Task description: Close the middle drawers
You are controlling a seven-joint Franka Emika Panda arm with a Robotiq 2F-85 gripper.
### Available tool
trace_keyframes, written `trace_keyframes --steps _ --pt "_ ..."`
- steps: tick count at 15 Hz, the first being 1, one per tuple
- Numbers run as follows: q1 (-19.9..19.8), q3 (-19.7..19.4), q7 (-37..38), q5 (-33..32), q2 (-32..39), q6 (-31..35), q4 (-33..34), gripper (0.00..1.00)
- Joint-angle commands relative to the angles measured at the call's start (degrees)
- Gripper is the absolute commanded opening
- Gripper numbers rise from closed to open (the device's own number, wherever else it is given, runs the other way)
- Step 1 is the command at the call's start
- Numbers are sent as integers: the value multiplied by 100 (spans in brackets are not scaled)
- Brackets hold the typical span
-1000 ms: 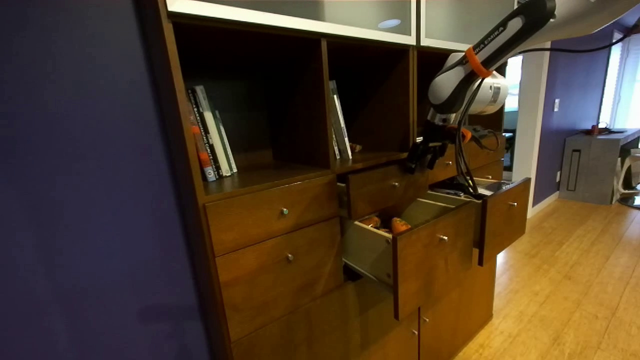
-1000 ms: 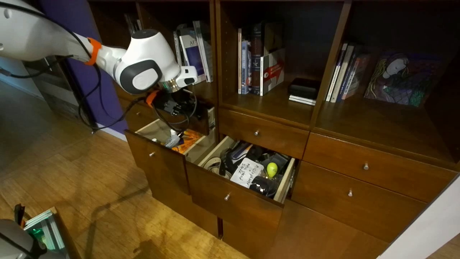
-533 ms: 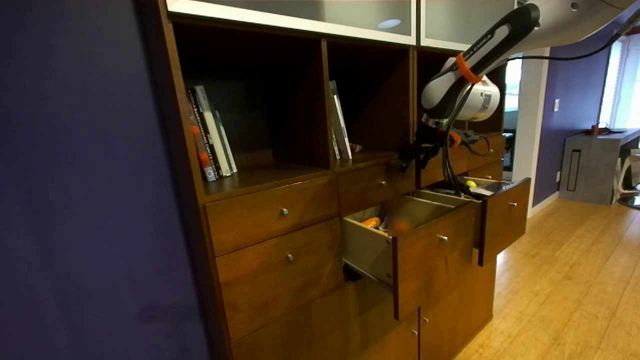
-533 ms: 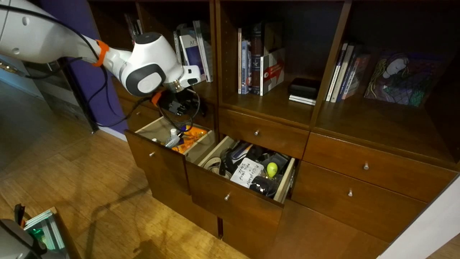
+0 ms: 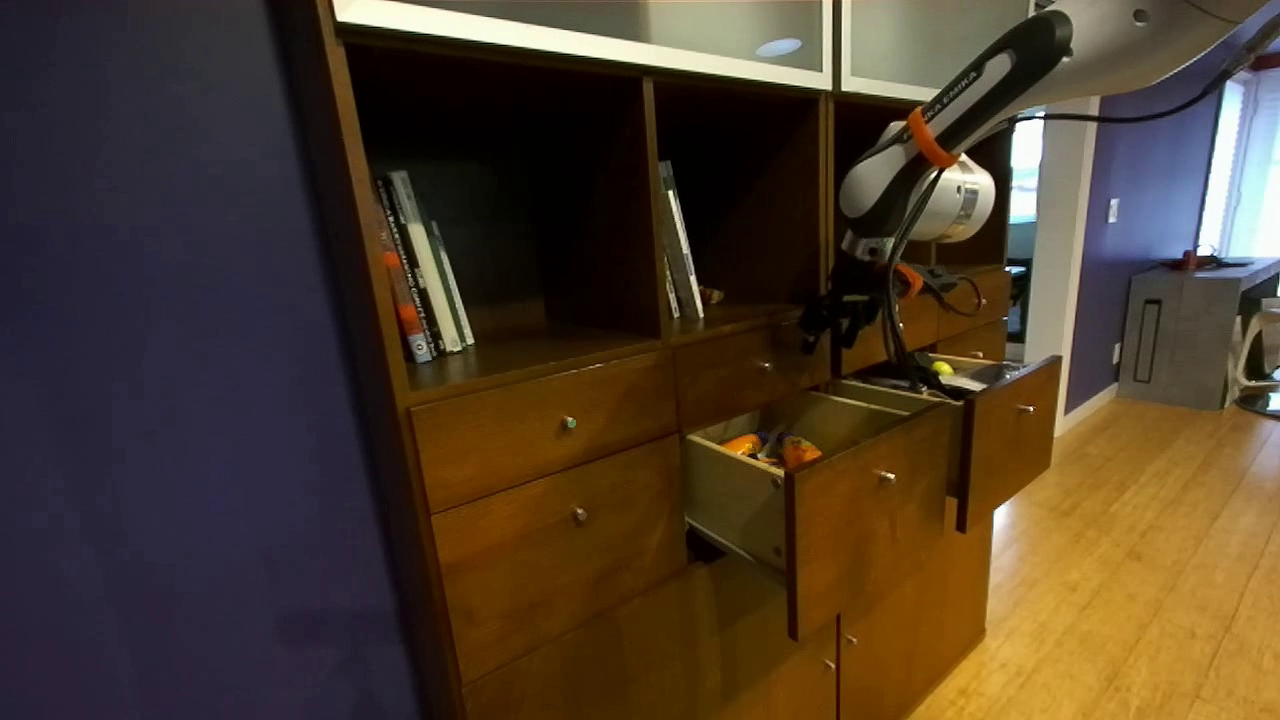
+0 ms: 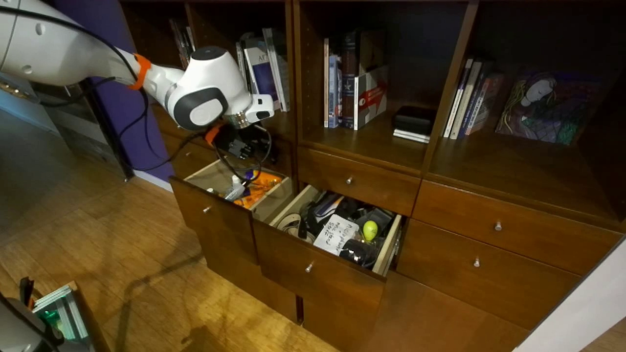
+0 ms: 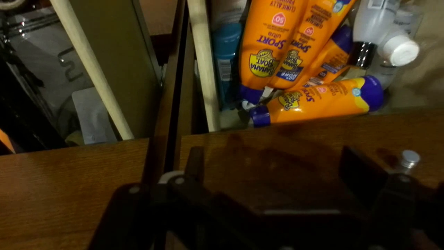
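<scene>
Two brown, single-knobbed middle drawers (image 5: 870,525)

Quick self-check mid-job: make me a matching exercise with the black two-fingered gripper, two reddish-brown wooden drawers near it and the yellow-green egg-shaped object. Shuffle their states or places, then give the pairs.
Column 1
1. Black two-fingered gripper
2. Shallow reddish-brown wooden drawer nearest it
3. Tall-fronted reddish-brown wooden drawer directly below that one
4. Yellow-green egg-shaped object

Column 2
A. Pulled out, holding orange Banana Boat bottles
B. Beside the white handwritten card
C. Jaws wide apart
D. Pushed in

Pairs: 1-C; 2-D; 3-A; 4-B
</scene>
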Motion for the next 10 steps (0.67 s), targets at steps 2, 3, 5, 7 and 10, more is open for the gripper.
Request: trace_keyframes --steps 2,3,5,7,10 --pt "-60 51 -85 -39 -424 -927 -105 100" --pt "-56 46 -86 -77 -523 -1064 -175 100" --pt "-53 33 -34 -199 -765 -1247 -406 100" --pt "-42 28 7 -218 -1057 -1399 -722 100" --pt "-49 17 136 -303 -1490 -1565 -1225 100"
